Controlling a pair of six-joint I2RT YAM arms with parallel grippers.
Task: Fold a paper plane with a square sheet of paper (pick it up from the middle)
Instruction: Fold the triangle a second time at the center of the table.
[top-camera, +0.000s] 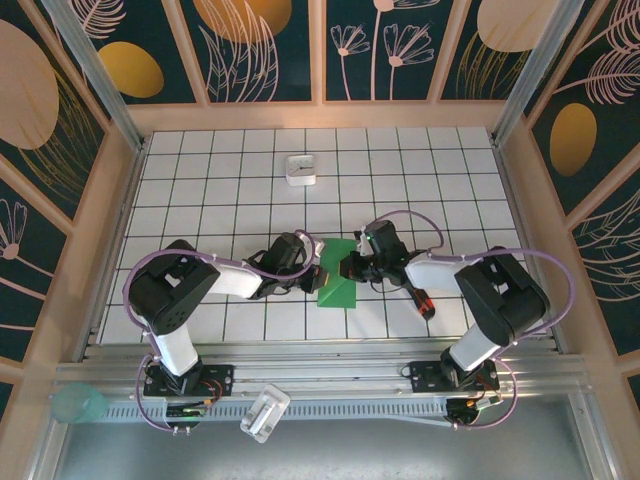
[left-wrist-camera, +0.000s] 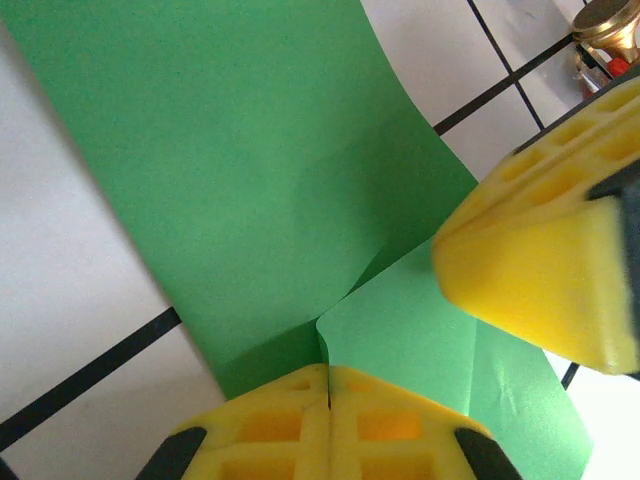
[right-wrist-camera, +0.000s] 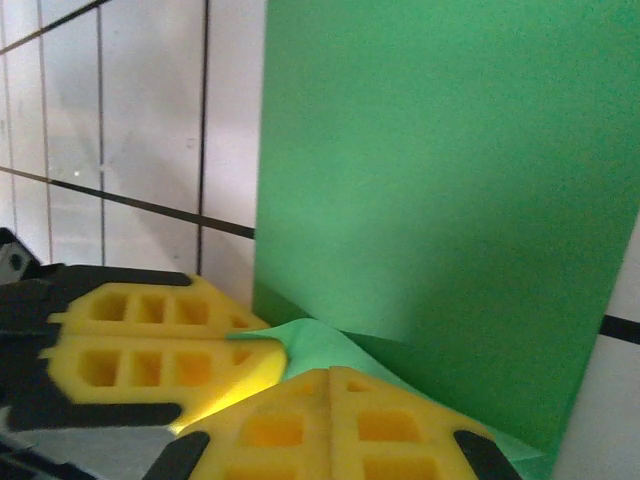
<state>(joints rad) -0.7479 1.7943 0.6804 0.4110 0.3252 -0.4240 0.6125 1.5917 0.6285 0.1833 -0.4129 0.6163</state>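
Left gripper, closest to its own wrist camera: both yellow pads are pressed flat together along a single seam, with no gap. A raised flap of the square sheet of paper runs its edge straight down into that seam, so the flap is nipped at the tips (the hold is at the flap's very edge, not deep between the pads).

Right gripper, closest to the right wrist camera: its pads are likewise pressed together, with no gap between them. A lifted hump of the green paper sits at its tips and touches them. Whether any paper is caught between these pads cannot be told. In this view the left gripper's tip meets the same hump from the left.

Outward from the jaws: the rest of the sheet lies flat on the tiled table, stretching away from both pairs of tips. In the left wrist view a soft crease runs from the pinch across the sheet.

From above, the two grippers face each other tip to tip over the sheet's middle, the left one at its left edge and the right one at its right edge. The sheet lies between the two arms, in the near half of the table.

Further out: a red-and-black screwdriver lies beside the right arm, apart from the paper. A white box stands well apart, towards the far side.
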